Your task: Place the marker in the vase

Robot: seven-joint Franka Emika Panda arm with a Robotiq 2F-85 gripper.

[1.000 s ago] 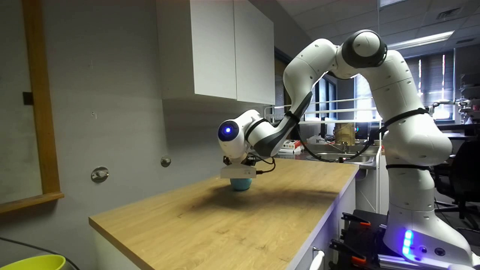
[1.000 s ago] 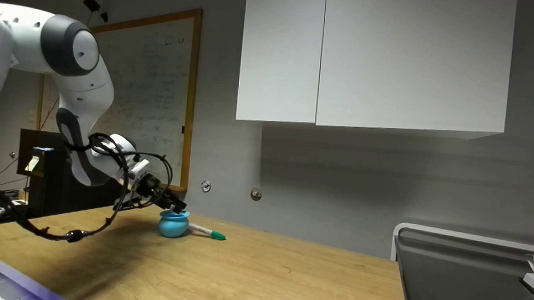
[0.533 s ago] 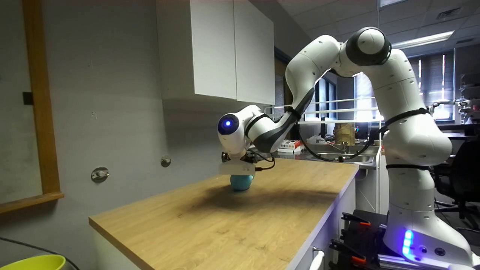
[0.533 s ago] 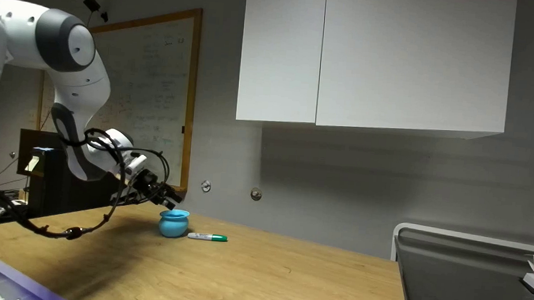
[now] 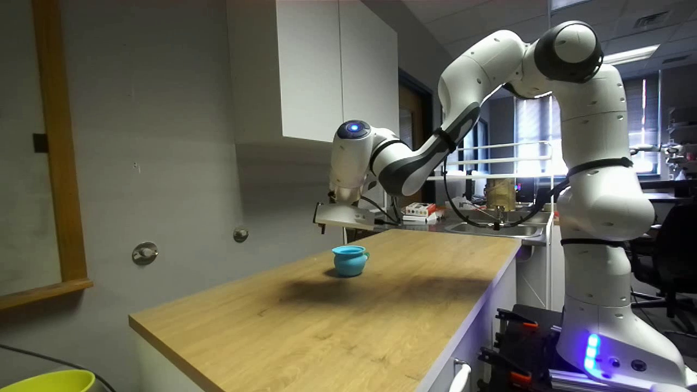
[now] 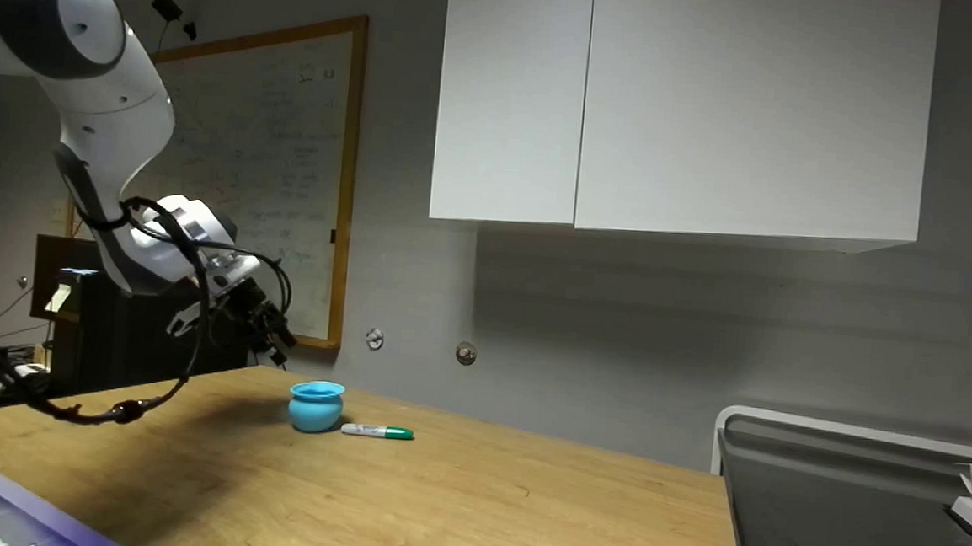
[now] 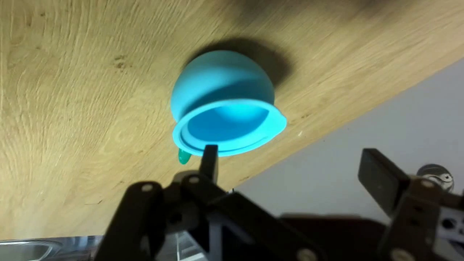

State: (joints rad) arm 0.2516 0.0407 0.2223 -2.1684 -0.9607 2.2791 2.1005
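The turquoise vase stands upright on the wooden counter, shown in both exterior views [image 5: 349, 264] [image 6: 316, 408] and the wrist view [image 7: 224, 79]. Its visible inside looks empty. The marker [image 6: 377, 431], white with a green cap, lies flat on the counter just beside the vase. In the wrist view only its green cap end [image 7: 184, 156] shows past the vase rim; the rest is hidden behind the vase. My gripper [image 7: 290, 156] is open with nothing between its fingers. It is tilted and hangs above and to one side of the vase, apart from it, in an exterior view [image 6: 278, 355].
The wooden counter [image 5: 305, 337] runs along a grey wall with metal wall fittings [image 6: 466, 354]. A white cabinet [image 5: 310, 71] hangs above it. A sink [image 5: 495, 231] and a small box [image 5: 420, 209] are at the far end. A yellow-green bin [image 5: 52, 381] stands below.
My gripper has risen and drawn back from above the vase, and the arm has lifted. The marker, earlier slanted behind the vase, now lies flat beside it. The vase has not moved.
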